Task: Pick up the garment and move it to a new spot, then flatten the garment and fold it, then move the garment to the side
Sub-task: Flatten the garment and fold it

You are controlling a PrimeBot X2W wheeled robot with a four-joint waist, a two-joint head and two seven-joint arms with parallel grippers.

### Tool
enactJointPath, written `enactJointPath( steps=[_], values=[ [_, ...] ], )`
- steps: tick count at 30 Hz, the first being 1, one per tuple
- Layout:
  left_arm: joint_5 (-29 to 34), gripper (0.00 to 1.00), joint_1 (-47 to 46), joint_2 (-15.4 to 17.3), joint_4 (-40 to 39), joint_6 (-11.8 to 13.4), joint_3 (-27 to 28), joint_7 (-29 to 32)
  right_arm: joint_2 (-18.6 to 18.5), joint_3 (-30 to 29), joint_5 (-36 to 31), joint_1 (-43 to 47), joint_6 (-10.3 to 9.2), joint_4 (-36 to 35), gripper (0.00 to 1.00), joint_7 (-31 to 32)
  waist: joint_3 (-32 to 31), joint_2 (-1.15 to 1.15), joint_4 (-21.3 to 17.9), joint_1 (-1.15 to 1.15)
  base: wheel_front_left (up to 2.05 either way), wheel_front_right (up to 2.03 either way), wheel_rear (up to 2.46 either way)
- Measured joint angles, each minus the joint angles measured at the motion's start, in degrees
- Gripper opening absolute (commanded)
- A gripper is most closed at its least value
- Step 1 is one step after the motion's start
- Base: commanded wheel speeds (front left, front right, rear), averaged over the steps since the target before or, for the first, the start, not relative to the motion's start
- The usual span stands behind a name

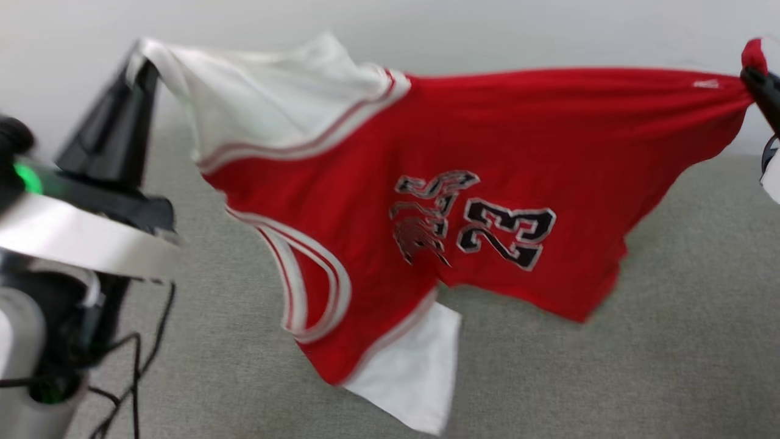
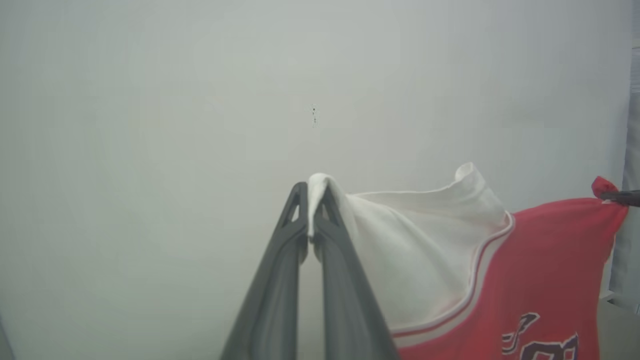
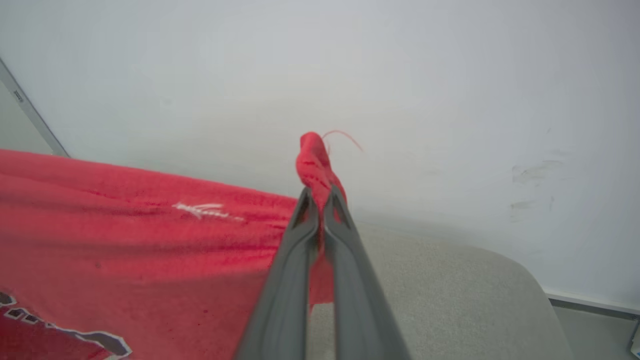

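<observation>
**Shirt held in the air between both grippers**

You have the shirt (image 1: 524,128) lifted and strung out between your two grippers, above the grey padded surface (image 1: 670,341).

Your left gripper (image 2: 312,187) has its jaws pinched tight on a corner of one white sleeve (image 2: 415,250). A small fold of white cloth pokes out past the tips.

Your right gripper (image 3: 320,192) is clamped on a red corner at the opposite end. A little red tuft (image 3: 312,157) and a loose thread stick up beyond its fingertips.

In the head view, the top edge of the shirt runs fairly taut from your left to your right, and the rest hangs below it. The printed side faces you, with the black number 23 (image 1: 506,235) lying sideways near the middle. The lettering next to it is too blurred to read.

The other sleeve (image 1: 414,372) hangs lowest, at the bottom centre. It may be just brushing the padded surface, but the blur there keeps you from being sure.

A plain pale wall (image 1: 548,30) stands behind it all.
</observation>
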Motion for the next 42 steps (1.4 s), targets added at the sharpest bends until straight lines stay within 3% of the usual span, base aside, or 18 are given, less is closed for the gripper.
enactJointPath(
  steps=[11, 22, 25, 33, 42],
  values=[
    [2.9, 0.00, -14.4, 2.4, 0.0, 0.4, 5.0, -1.9, 5.7, -6.0, -4.2, -4.0, 0.02, -10.0, 0.00, 0.4, 4.8, 0.00, -2.6, 0.01, 0.00, 0.00, 0.00],
    [5.2, 0.00, -31.1, 5.4, 7.6, -5.4, 4.2, -2.4, 9.1, -11.7, -7.1, -12.6, 0.03, -11.6, 0.00, -2.1, 13.0, 0.00, -3.3, 0.01, 0.00, 0.00, 0.00],
    [6.6, 0.00, -38.9, 5.8, 13.9, -8.5, 2.7, -3.5, 10.4, -14.1, -8.1, -18.6, 0.04, -10.4, 0.00, -1.8, 17.3, 0.00, -3.0, 0.01, 0.00, 0.00, 0.00],
    [11.6, 0.00, -60.6, 4.2, 27.9, -14.7, -2.3, -4.5, 6.5, -12.0, -14.8, -35.2, 0.07, -3.1, 0.00, -5.7, 27.3, 0.00, -2.1, 0.02, 0.00, 0.00, 0.00],
    [19.0, 0.00, -83.2, -0.4, 50.2, -16.7, -6.4, -11.6, 6.9, -11.6, -23.7, -55.2, 0.24, 12.5, 0.00, -18.7, 37.5, -0.01, -1.4, 0.03, 0.00, 0.00, 0.00]
  ],
)
